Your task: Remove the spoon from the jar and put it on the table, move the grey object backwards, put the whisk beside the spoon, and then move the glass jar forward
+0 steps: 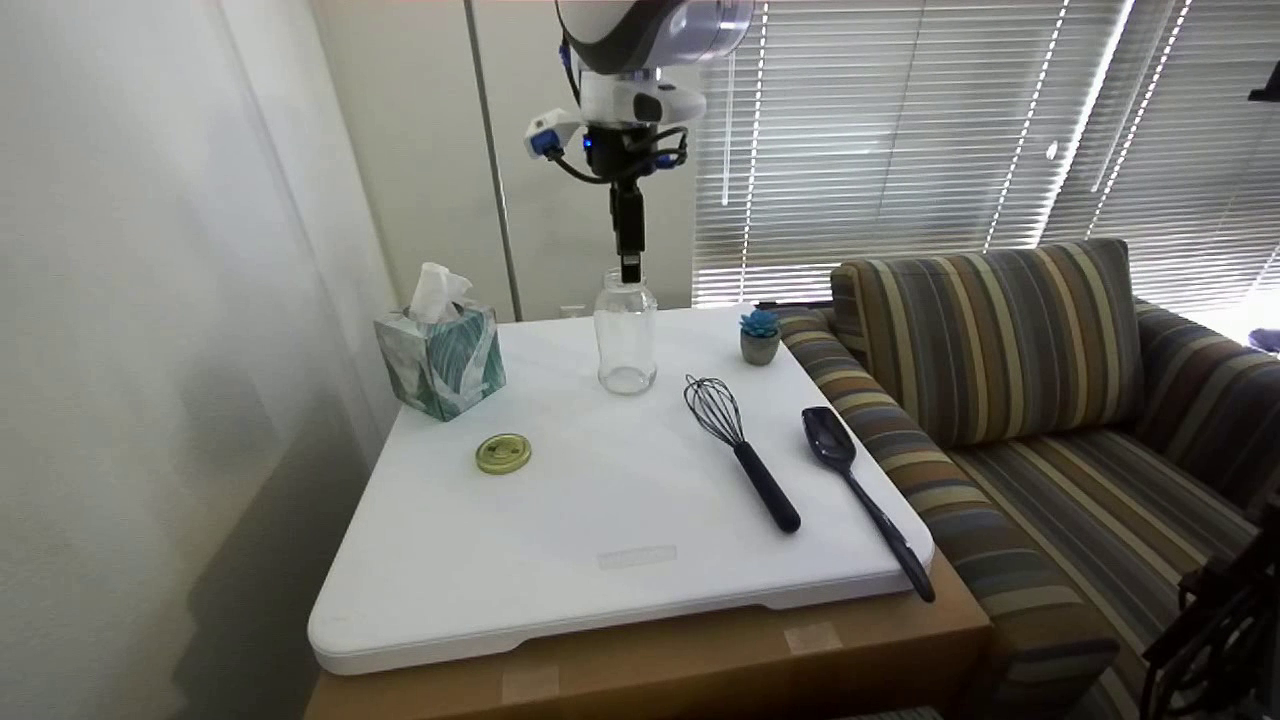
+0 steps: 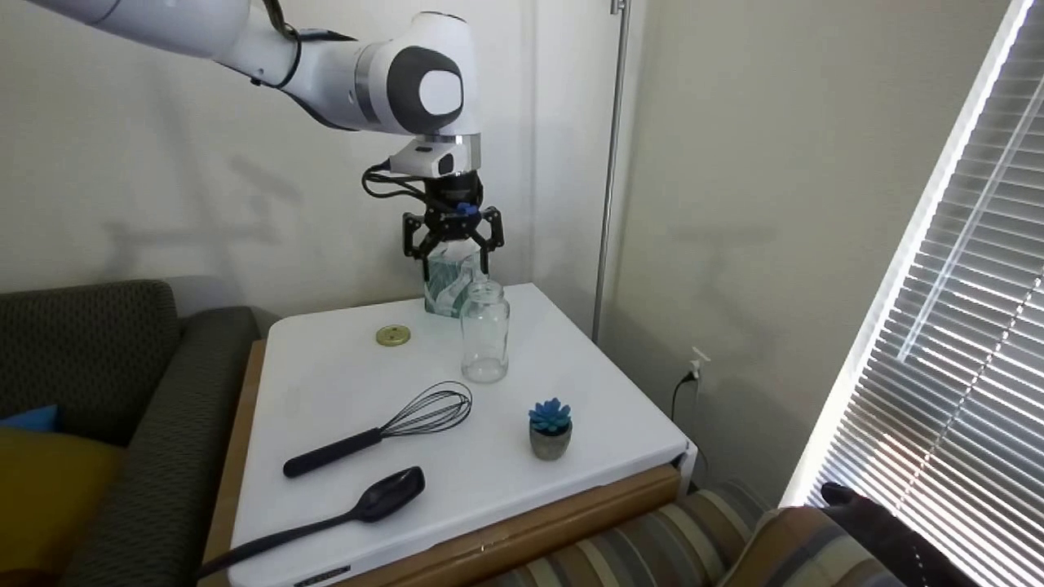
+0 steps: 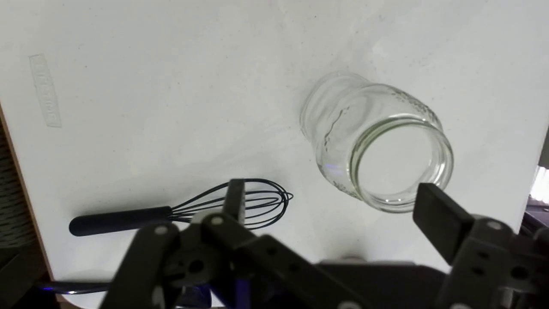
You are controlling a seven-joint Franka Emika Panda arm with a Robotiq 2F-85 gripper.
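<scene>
The clear glass jar point(image 1: 626, 345) stands upright on the white table point(image 1: 420, 580), with nothing inside it. My gripper point(image 2: 454, 267) points down above the tabletop, near the jar's mouth. In the wrist view its fingers stand wide apart and hold nothing; one finger point(image 3: 441, 219) overlaps the jar's rim from above, contact not evident. The whisk point(image 1: 767, 485) lies beside the black spoon point(image 1: 828, 437), whose handle reaches past the table edge. The grey object point(image 2: 550, 442), a small pot with a blue succulent, sits near another edge; in the wrist view it is not clearly visible.
A teal tissue box point(image 1: 445, 360) stands near the wall. A yellow-green disc point(image 1: 503, 453) lies flat on the table. The striped armchair point(image 1: 990, 350) adjoins the table's side, and a dark sofa point(image 2: 188, 391) is at another side.
</scene>
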